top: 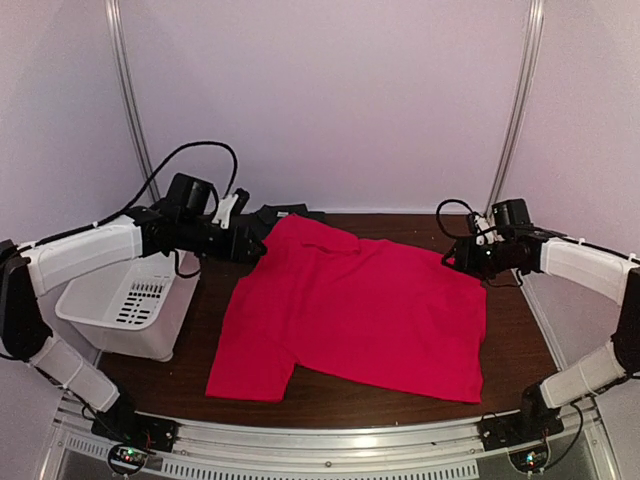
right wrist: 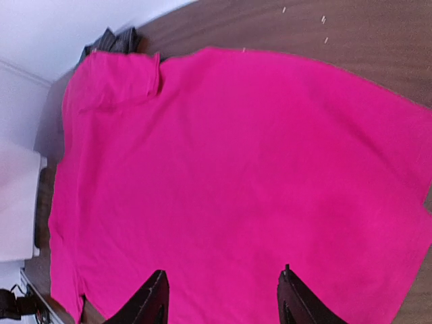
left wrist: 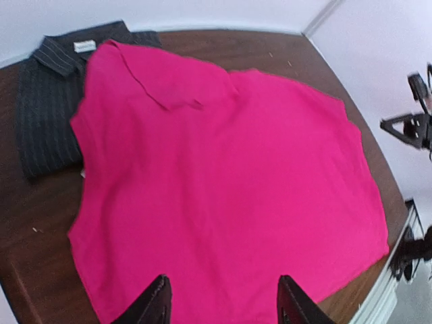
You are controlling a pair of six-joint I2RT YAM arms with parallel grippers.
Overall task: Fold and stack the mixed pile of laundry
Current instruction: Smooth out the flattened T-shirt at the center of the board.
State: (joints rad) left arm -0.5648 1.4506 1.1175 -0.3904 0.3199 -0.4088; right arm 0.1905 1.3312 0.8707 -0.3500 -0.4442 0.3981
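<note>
Red T-shirt (top: 360,310) lies spread open and nearly flat across the middle of the top view, covering most of the brown table (top: 520,330), one short sleeve reaching toward the lower left and its upper left corner rumpled and raised. In the left wrist view the T-shirt (left wrist: 223,189) fills the centre of the frame, with a fold of cloth turned over near its upper left. The left jaws stand spread at the bottom edge of that frame, red cloth showing in the gap between the two dark tips and nothing pinched. In the right wrist view the T-shirt (right wrist: 236,182) again fills the frame, and the right jaws stand spread at the bottom edge with red cloth between the tips and nothing gripped. In the top view the left jaws sit at the shirt's upper left corner and the right jaws at its upper right corner. Pinstriped shirt (left wrist: 50,108), dark and folded with collar and label up, lies at the upper left of the left wrist view, partly under the red cloth's edge. A white slotted bin (top: 125,300) stands at the left of the top view, beside the T-shirt.
</note>
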